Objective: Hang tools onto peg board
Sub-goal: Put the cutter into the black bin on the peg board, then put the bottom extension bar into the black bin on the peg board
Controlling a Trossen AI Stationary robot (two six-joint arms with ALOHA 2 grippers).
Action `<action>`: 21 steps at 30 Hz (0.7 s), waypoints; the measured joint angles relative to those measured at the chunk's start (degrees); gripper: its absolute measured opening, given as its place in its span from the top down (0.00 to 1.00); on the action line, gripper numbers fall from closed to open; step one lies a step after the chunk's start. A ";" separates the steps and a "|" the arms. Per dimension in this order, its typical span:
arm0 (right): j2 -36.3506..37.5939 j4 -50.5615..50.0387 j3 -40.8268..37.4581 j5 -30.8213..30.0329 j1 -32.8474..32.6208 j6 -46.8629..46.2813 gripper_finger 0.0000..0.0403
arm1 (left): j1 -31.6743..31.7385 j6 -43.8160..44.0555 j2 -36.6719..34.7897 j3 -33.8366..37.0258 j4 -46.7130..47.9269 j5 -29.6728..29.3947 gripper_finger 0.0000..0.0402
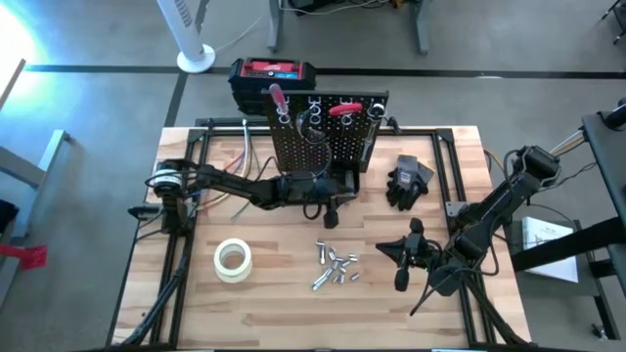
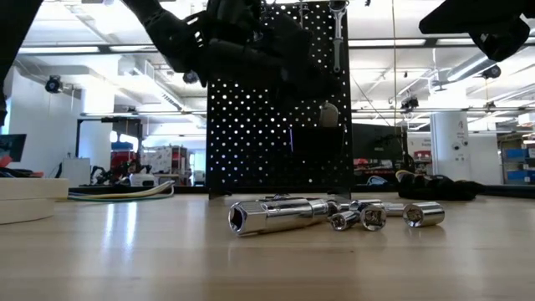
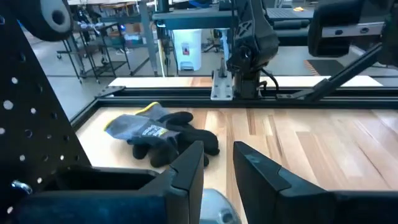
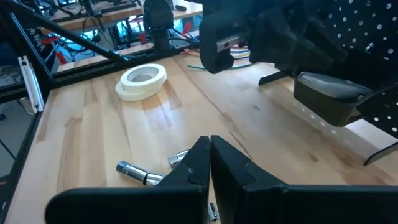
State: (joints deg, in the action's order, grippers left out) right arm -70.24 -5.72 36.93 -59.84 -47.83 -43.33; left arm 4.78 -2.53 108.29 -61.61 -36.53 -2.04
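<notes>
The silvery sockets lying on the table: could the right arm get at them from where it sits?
Probably yes. The right gripper, shut, hovers just beside the sockets, with only bare wooden table between them. The left gripper is off at the peg board.

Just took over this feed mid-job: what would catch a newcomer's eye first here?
The upright black peg board at the table's far edge stands out, with red-handled tools already hung along its top. The left gripper sits close at the board's base on its right-hand side, fingers slightly apart with something silvery showing between them. Silvery sockets lie scattered mid-table, with the right gripper shut just to their right.
</notes>
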 joint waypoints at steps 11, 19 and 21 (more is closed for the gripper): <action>-0.07 0.02 -0.12 0.34 -0.31 -0.89 0.99 | -3.81 0.32 -13.05 6.78 12.53 0.00 0.81; -0.09 0.11 -0.72 -0.19 -0.11 -0.96 0.99 | -9.59 8.82 -21.05 23.55 7.97 -2.47 0.81; -0.09 0.44 -0.74 -0.19 -0.11 -1.07 0.99 | -10.50 8.98 -20.60 25.81 6.64 -2.08 0.81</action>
State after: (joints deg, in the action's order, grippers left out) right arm -70.32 -5.28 36.18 -60.03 -47.94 -44.40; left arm -5.73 6.46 87.69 -35.79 -29.89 -4.12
